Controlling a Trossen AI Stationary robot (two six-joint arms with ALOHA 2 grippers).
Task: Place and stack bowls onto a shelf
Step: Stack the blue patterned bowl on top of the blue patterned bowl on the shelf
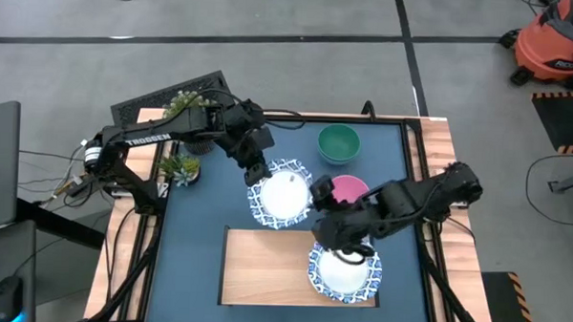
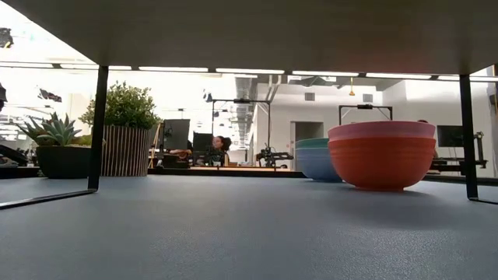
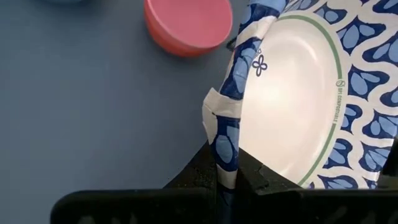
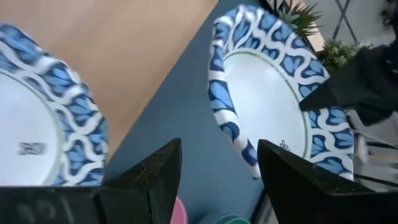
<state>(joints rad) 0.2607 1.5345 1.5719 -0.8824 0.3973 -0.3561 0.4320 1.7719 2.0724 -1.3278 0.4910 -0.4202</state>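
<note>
My left gripper [image 1: 257, 170] is shut on a white bowl with a blue patterned rim [image 1: 281, 195], over the dark blue table just beyond the shelf. This bowl does not show in the low view. Another patterned bowl [image 1: 345, 270] sits on the light-wood shelf [image 1: 264, 270] at its right end. My right gripper [image 1: 334, 230] is open and empty above the shelf's far edge, between the two patterned bowls [image 4: 217, 180]. A pink-red bowl [image 1: 350, 189] and a green bowl [image 1: 338, 144] stand on the table farther back. My left gripper pinches the patterned bowl's rim [image 3: 227, 146] between its two fingers, at the bowl's far left side. The rim is creased and bent a little beyond the fingers [image 3: 214, 115]. The bowl's white base with its green ring [image 3: 292, 93] faces the wrist camera.
Two potted plants [image 1: 181, 167] [image 1: 188, 105] stand at the table's far left. The shelf is a raised board on thin dark legs [image 2: 97, 124], seen from below in the low view. Wooden strips run along the table's sides [image 1: 440, 157]. A person sits far behind the table [image 2: 222, 146].
</note>
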